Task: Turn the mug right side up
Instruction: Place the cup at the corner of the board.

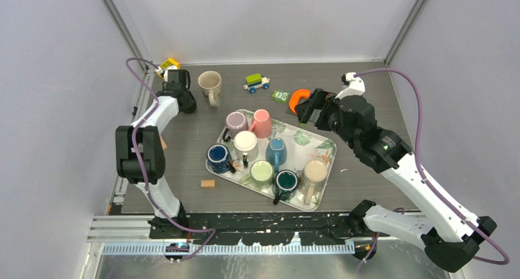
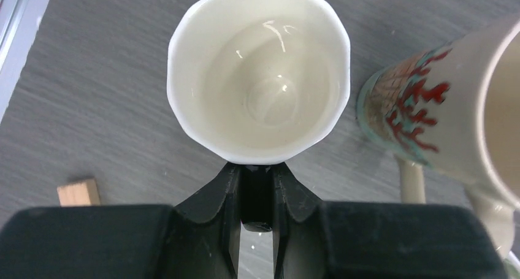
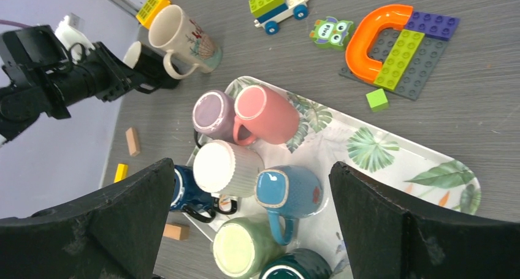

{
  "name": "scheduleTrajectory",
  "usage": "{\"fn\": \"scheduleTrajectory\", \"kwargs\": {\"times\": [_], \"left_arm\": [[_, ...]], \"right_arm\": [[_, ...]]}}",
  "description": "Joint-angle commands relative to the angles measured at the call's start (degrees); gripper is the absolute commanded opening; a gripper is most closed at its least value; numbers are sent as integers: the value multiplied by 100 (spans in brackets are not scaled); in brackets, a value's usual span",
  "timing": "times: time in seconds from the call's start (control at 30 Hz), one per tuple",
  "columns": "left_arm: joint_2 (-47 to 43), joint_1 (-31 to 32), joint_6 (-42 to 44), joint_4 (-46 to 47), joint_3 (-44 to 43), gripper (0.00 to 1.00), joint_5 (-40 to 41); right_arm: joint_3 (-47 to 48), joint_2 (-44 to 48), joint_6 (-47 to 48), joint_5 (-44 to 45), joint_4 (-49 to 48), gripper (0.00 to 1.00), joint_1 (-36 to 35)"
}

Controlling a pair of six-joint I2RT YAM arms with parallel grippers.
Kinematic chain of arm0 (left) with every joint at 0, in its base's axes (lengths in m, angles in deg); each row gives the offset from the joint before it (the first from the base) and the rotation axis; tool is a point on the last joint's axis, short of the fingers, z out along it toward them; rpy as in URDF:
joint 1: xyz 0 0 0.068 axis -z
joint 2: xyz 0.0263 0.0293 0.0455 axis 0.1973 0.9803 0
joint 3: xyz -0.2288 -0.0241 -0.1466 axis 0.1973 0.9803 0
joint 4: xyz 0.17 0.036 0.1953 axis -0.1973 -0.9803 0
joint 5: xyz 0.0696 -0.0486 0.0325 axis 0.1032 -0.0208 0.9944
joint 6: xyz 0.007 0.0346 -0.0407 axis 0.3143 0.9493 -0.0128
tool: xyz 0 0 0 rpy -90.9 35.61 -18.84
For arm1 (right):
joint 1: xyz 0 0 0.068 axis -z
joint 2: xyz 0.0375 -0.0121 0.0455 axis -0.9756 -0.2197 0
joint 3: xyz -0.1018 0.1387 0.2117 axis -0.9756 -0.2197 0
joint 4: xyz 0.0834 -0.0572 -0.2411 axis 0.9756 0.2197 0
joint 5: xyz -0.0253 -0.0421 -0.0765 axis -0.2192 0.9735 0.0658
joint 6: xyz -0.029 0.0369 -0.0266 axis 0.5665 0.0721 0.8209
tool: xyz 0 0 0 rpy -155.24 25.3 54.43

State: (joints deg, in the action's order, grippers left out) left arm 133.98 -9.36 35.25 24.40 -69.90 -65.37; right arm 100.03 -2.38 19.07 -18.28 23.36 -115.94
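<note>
My left gripper (image 2: 256, 168) is shut on the black handle of a black mug with a white, faceted inside (image 2: 259, 76). The mug's mouth faces up toward the wrist camera. It shows at the back left in the top view (image 1: 187, 102) and in the right wrist view (image 3: 142, 59). I cannot tell if its base touches the table. My left gripper (image 1: 182, 94) reaches it from the left. My right gripper (image 3: 250, 168) is open and empty, hovering above the toy bricks behind the tray.
A cream mug with red coral print (image 1: 210, 84) stands upright just right of the held mug (image 2: 441, 113). A leaf-print tray (image 1: 309, 138) holds several mugs, most upside down. Toy bricks (image 3: 392, 46), a toy car (image 1: 257, 82) and small wooden blocks (image 1: 208, 183) lie around.
</note>
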Motion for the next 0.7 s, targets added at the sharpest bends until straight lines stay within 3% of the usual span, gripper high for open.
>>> {"fn": "scheduleTrajectory", "kwargs": {"times": [0.0, 0.3, 0.53, 0.67], "left_arm": [[89, -35, 212, 849, -571, 0, 120], [537, -35, 612, 513, -1016, 1, -95], [729, -35, 742, -9, -1393, 19, -73], [846, -35, 807, -271, -1618, 23, -146]], "right_arm": [[-42, 175, 235, 308, 113, 100, -12], [-37, 91, 254, 277, 60, 100, -12], [3, -55, 205, 147, -22, 100, -9], [4, -108, 169, 75, -30, 100, -10]]}}
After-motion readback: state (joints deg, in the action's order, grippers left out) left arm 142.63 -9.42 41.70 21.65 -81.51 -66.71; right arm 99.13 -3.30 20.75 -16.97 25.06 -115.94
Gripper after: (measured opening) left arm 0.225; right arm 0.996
